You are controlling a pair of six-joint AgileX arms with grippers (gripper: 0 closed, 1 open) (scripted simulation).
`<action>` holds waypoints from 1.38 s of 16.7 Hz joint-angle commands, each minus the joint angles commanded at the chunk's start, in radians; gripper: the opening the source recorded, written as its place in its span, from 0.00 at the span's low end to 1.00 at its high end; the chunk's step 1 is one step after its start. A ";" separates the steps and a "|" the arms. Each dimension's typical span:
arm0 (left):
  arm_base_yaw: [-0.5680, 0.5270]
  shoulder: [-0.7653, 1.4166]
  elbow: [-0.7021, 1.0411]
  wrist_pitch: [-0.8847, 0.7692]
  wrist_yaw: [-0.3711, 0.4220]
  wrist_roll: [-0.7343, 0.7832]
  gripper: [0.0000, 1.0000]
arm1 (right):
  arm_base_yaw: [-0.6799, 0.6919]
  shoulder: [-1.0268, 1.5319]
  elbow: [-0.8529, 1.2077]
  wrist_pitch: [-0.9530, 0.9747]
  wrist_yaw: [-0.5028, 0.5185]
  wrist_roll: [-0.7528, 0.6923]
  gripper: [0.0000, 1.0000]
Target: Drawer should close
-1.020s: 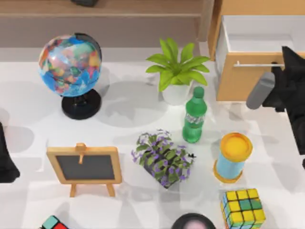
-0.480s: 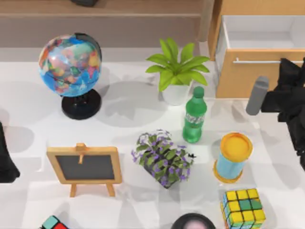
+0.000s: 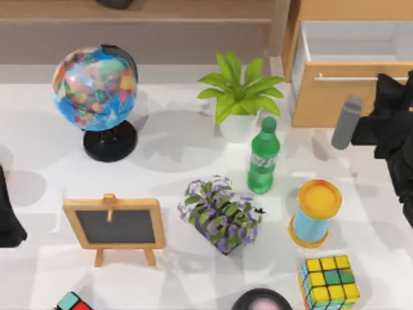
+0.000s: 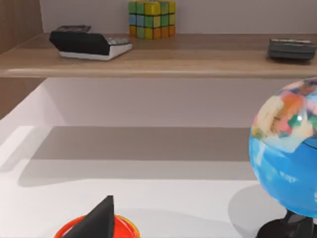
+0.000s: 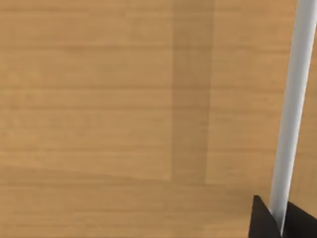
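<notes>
Half of the job looks done, at a guess: the drawer (image 3: 348, 90) at the far right of the tabletop (image 3: 168, 155) is partly out, white inside walls showing behind its tan front, so a good push remains. Its thin silver handle (image 3: 352, 78) runs across the front; in the right wrist view the handle (image 5: 292, 109) sits between two dark fingertips (image 5: 260, 220), close against the wood. The right tool (image 3: 386, 106) presses at the drawer front, though I cannot tell whether it is open or closed. Nearby stand a green plant (image 3: 240, 93) and a green bottle (image 3: 263, 156). The left arm rests parked at the left edge, left of the small chalkboard.
</notes>
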 joint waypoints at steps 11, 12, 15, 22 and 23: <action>0.000 0.000 0.000 0.000 0.000 0.000 1.00 | -0.035 0.077 0.198 -0.119 -0.034 0.000 0.00; 0.000 0.000 0.000 0.000 0.000 0.000 1.00 | -0.038 0.085 0.213 -0.129 -0.037 0.000 0.00; 0.000 0.000 0.000 0.000 0.000 0.000 1.00 | -0.039 0.088 0.217 -0.132 -0.038 -0.001 0.00; 0.000 0.000 0.000 0.000 0.000 0.000 1.00 | -0.047 0.121 0.300 -0.178 -0.045 -0.001 0.00; 0.000 0.000 0.000 0.000 0.000 0.000 1.00 | -0.048 0.129 0.317 -0.188 -0.048 0.000 0.00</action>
